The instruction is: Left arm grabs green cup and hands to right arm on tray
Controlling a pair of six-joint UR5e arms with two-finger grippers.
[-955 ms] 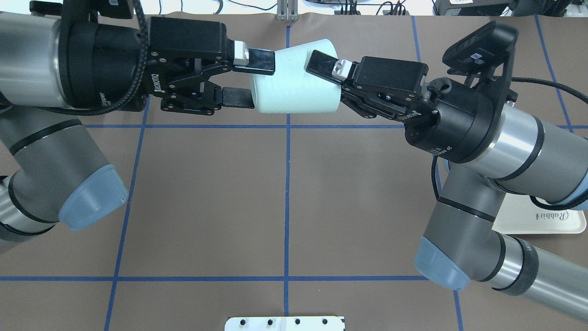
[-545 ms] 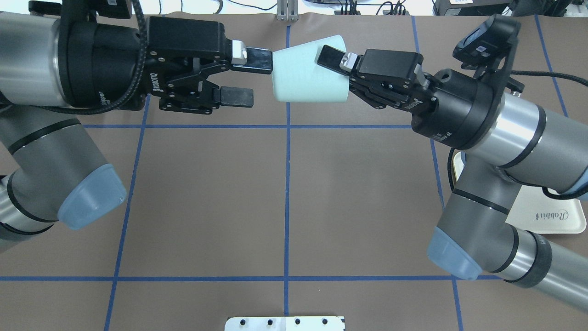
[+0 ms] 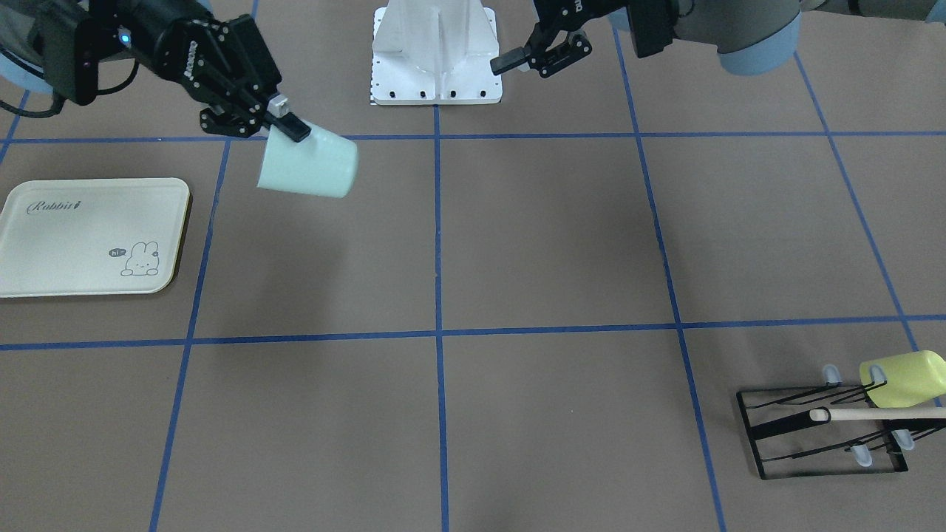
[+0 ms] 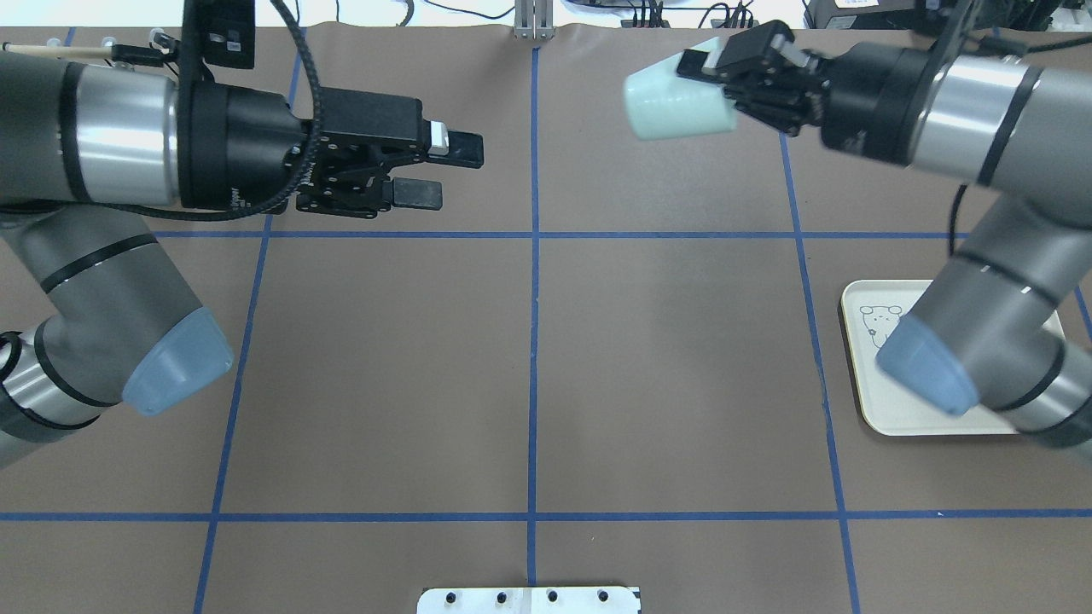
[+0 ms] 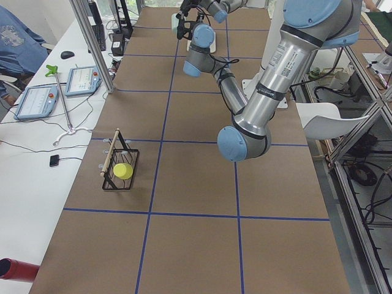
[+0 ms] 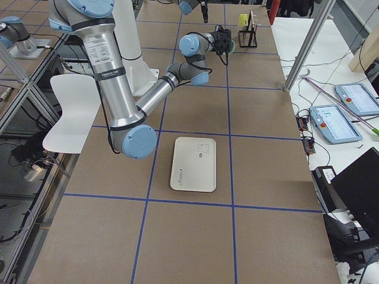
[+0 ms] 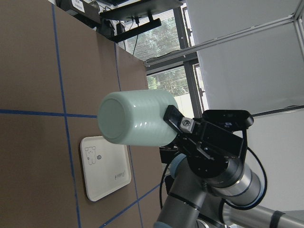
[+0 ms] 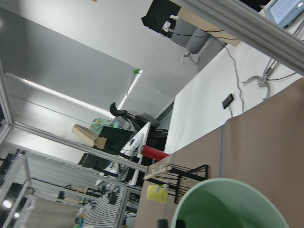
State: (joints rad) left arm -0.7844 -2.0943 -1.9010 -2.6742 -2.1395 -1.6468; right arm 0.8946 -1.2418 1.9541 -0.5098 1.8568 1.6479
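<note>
1. One pale mint-green plastic cup [image 4: 674,107], tilted in mid-air, is clamped at its rim by the black two-finger right hand [image 4: 712,81].
2. The left hand [image 4: 448,170] is empty, fingers spread apart.
3. Hand-over appears complete; the cream rectangular tray [image 4: 862,409] lies well apart on the brown counter [image 4: 384,367].
4. Next: carry across, right the cup, lower, release.

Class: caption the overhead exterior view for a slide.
Right arm grips the green cup in its jaws, mid-air; left arm, jaws open, empty.
</note>
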